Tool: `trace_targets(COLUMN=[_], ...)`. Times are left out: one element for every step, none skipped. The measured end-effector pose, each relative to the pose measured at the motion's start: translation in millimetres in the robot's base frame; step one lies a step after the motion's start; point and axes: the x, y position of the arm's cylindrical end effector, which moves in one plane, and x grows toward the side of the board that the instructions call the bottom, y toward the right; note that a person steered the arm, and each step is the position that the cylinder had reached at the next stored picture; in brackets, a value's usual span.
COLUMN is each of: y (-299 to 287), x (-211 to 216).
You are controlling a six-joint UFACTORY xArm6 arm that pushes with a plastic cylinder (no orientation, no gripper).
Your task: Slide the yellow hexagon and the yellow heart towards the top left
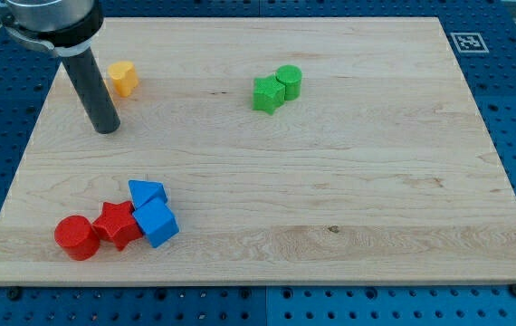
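Note:
One yellow block [123, 78] lies near the board's top left; its shape looks like a hexagon or heart, I cannot tell which. Only this one yellow block shows clearly; a second one is mostly hidden behind the arm. My tip [107, 128] rests on the board just below and slightly left of the yellow block, apart from it by a small gap. The dark rod rises up-left from the tip to the arm's housing at the view's top left corner.
A green star-like block [267, 94] and a green cylinder [289, 81] touch at top centre. At bottom left a red cylinder [77, 237], red star [117, 225], blue triangle [146, 193] and blue cube [157, 224] cluster together. A fiducial tag [468, 42] sits top right.

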Motion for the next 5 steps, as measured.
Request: trace_targets(y=[-13.8,-41.1,-55.0,-53.2,-36.8], x=[-7.2,-9.8,-9.8,-18.9,-35.9])
